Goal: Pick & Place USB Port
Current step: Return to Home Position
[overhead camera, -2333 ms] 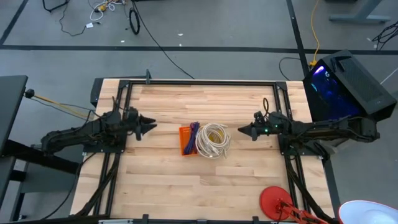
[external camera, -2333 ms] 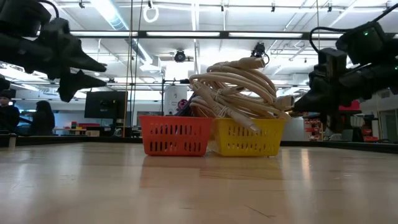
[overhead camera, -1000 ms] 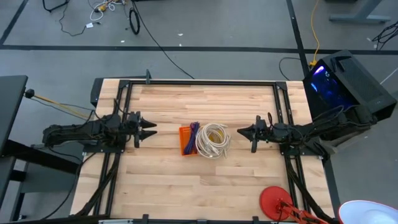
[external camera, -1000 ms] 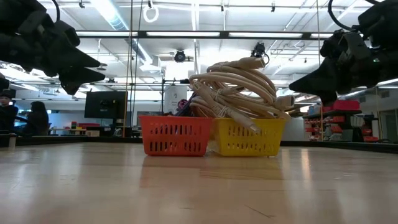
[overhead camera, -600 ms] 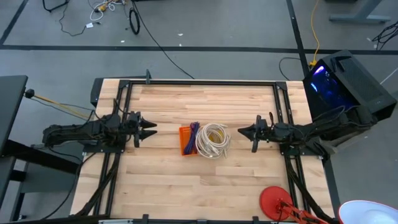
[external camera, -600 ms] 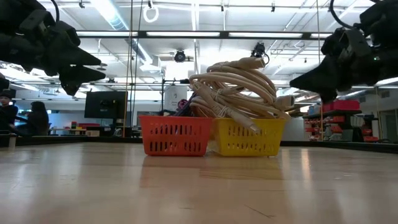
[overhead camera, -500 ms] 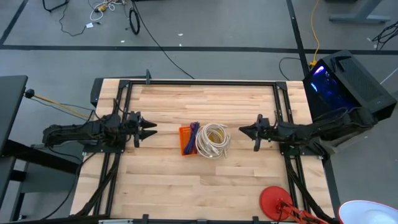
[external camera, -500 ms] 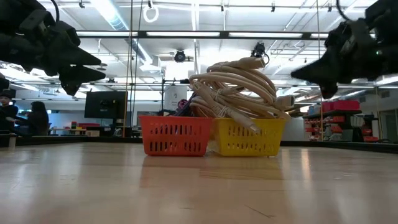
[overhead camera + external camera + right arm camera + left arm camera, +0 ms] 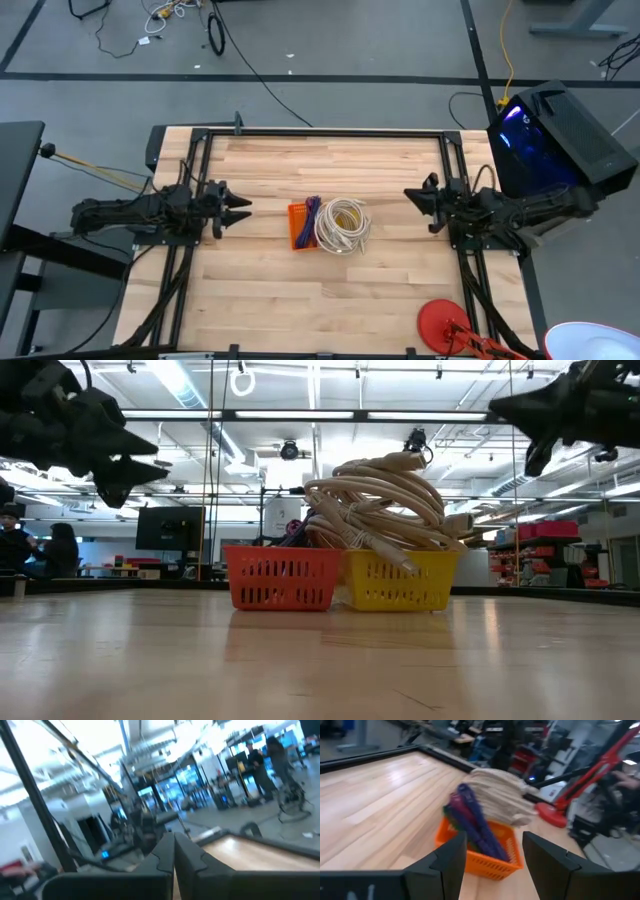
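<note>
orange bin (image 9: pixel 296 236), heaped yellow bin (image 9: pixel 420 589) between wide left end effector (image 9: pixel 243 206), closed right end effector (image 9: pixel 411 197)

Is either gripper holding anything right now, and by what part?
Nothing is held: the left gripper is open and empty, the right gripper shut on nothing.

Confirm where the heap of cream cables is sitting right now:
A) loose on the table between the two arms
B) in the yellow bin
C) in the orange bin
B: in the low view the cream cables pile up out of the yellow bin, which stands directly beside the orange bin.
</note>
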